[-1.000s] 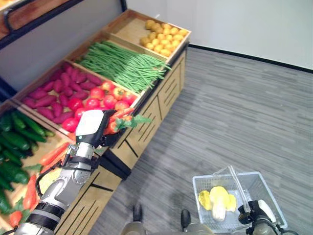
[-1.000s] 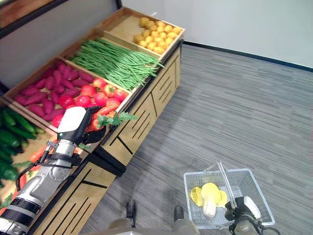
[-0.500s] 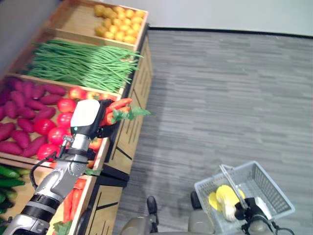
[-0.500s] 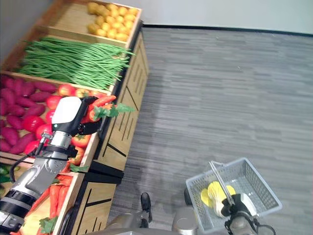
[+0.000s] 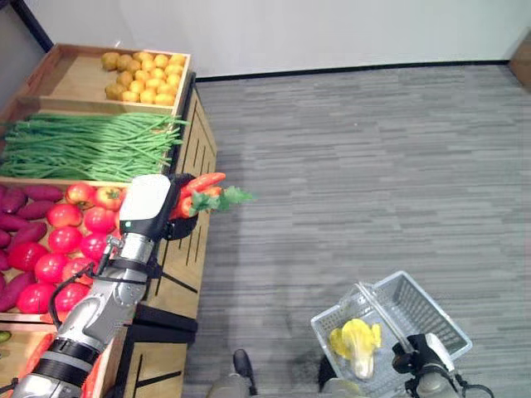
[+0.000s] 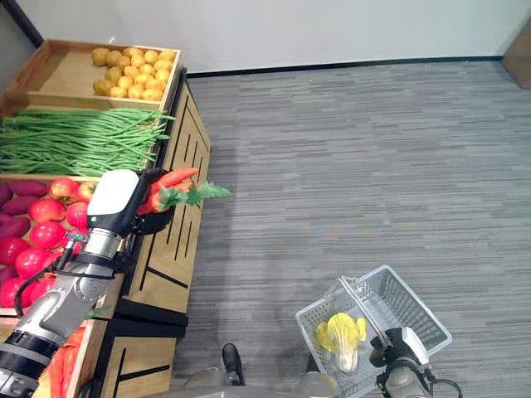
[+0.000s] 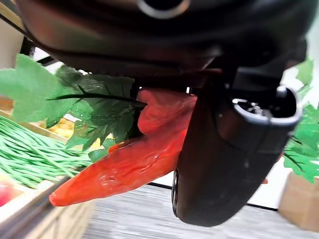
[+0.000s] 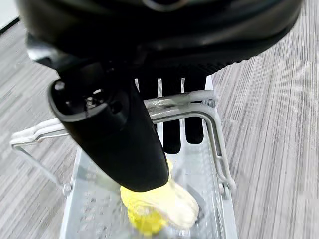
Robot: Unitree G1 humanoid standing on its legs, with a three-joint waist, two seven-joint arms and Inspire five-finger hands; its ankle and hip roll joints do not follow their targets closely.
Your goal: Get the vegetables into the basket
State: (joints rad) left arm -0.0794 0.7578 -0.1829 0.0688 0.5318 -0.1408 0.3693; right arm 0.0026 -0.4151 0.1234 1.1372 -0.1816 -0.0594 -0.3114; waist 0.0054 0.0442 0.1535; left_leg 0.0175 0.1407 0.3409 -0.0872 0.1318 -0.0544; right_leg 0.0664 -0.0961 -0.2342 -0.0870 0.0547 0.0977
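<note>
Over the front edge of the wooden produce stand (image 5: pixel 178 274), the left hand (image 5: pixel 170 217) has its dark fingers and thumb clenched round a bunch of glossy orange-red carrots (image 5: pixel 199 184) with flat green leaf tops that look like cloth or plastic; the left wrist view shows the tapered roots pinched against the palm, leaves spreading to both sides. No readable writing or label shows on any crate or on the basket.

Sloping crates hold the stock by kind: small rounded yellow-orange fruit (image 5: pixel 143 70) at the far end, then a thick layer of long thin green beans (image 5: pixel 83 145), then smooth red tomatoes (image 5: pixel 70 240), with purple sweet potatoes (image 5: pixel 12 217) beside the tomatoes. More carrots (image 6: pixel 62 365) lie in the nearest crate, partly hidden by the arm.

Well apart from the stand, low over the grey striped carpet floor (image 5: pixel 357 166), the right hand (image 6: pixel 397 348) grips the plastic handle of a pale mesh basket (image 6: pixel 415 311); in the right wrist view its fingers curl over the bar. Inside the basket lies a yellow-leaved cabbage (image 6: pixel 340 332) with a pale stem, possibly a napa type, though it is small here
</note>
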